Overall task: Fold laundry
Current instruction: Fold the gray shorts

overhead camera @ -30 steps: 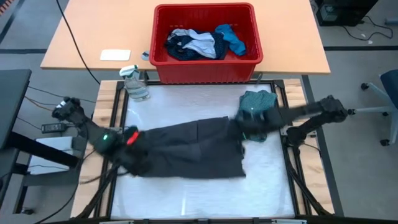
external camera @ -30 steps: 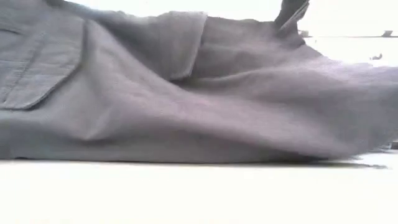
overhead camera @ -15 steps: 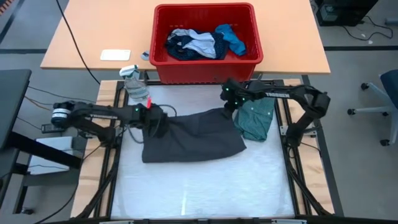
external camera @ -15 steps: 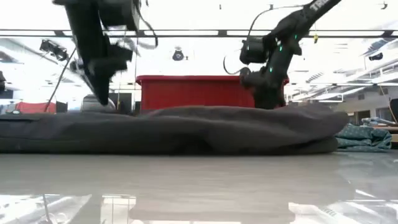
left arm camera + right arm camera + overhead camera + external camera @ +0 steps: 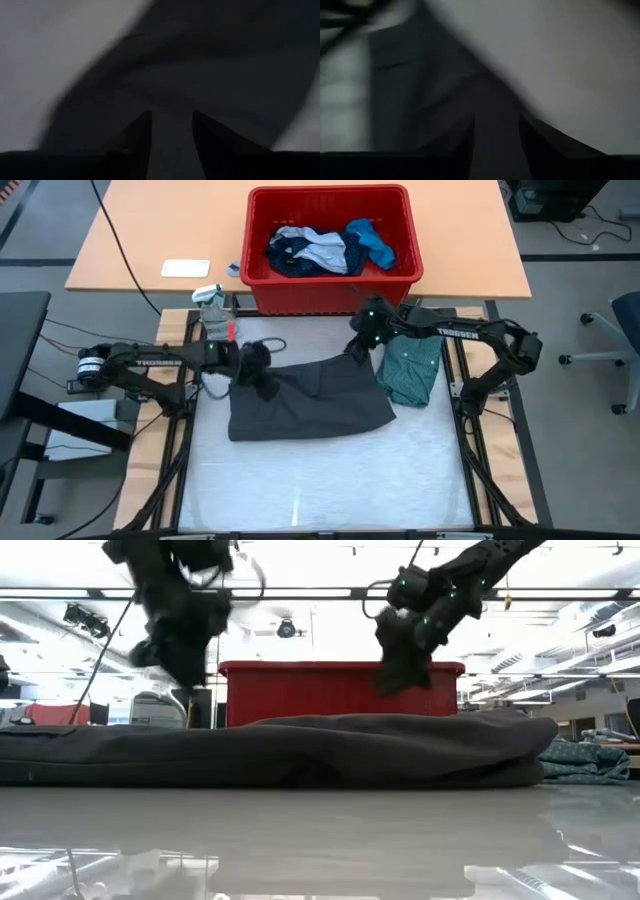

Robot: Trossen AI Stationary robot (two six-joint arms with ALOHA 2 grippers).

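The dark grey piece lies folded mid-table, long axis running left edge to right, with the left gripper and right gripper hovering part-open, empty, over its two far corners.

overhead, table-level, two wrist views (close)

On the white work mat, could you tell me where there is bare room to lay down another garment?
Free: the wide near strip of the mat, below the folded dark grey piece. Crowded: the far edge, where the left gripper and right gripper hang over the grey piece, the folded teal shirt and spray bottle.
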